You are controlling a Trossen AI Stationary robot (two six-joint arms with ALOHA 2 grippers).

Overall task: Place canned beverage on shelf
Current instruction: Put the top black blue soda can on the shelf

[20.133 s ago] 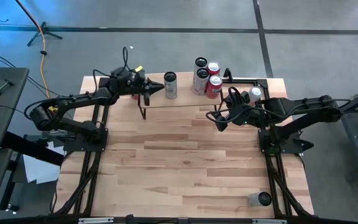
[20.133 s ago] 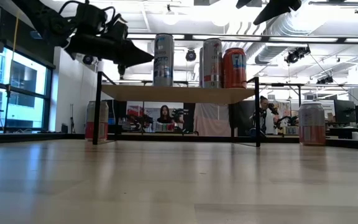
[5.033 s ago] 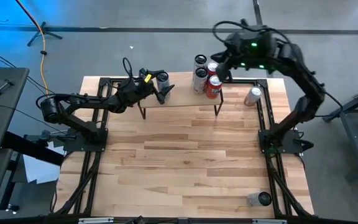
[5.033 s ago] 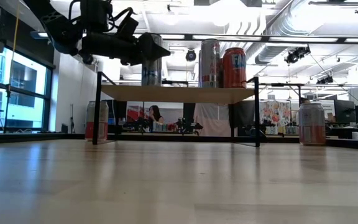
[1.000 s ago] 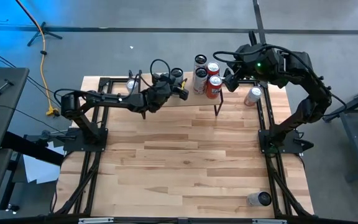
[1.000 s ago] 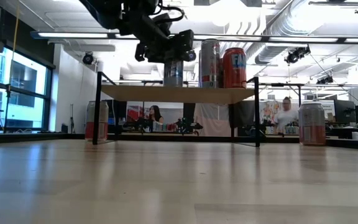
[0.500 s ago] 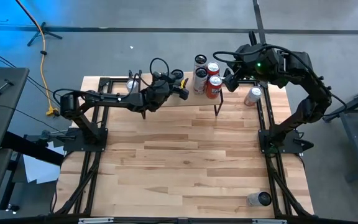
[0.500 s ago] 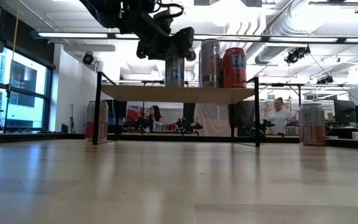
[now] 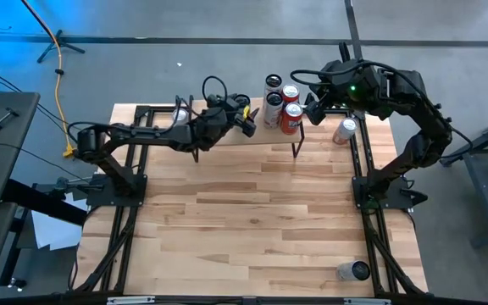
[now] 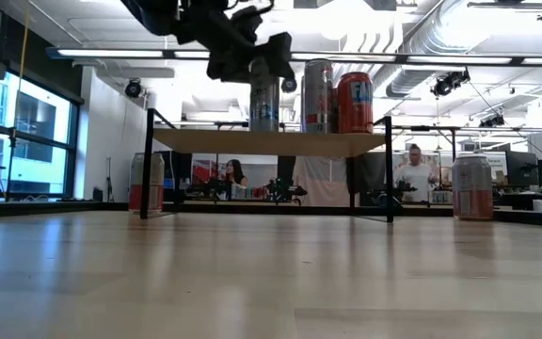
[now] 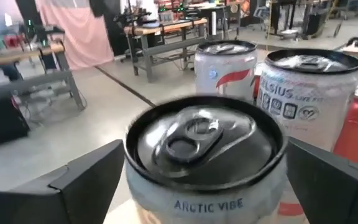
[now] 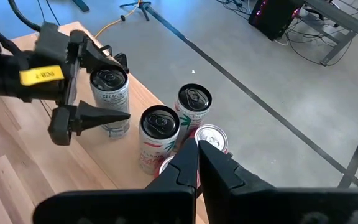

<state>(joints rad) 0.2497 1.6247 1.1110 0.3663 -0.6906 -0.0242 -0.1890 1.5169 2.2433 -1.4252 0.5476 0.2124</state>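
The shelf (image 10: 271,142) stands at the table's far edge on thin black legs. A silver canned beverage (image 11: 204,155) stands upright by its base on the shelf top (image 9: 265,134), left of several other cans (image 10: 337,97). My left gripper (image 9: 245,113) is open. Its fingers (image 11: 86,180) stand on either side of the can's upper part, with a narrow gap on each side in the left wrist view. My right gripper (image 12: 197,146) is shut and hovers over the shelf's right end, just above the red cans (image 9: 291,116).
One can (image 10: 146,182) stands on the table by the shelf's left legs. Another (image 9: 344,130) is right of the shelf, and a third (image 9: 354,271) is at the near right corner. The table's middle (image 9: 252,220) is bare wood. People move about in the room behind.
My left gripper has opened off the silver can and risen slightly. The can stays upright on the shelf where it was set. My right gripper has risen and closed.
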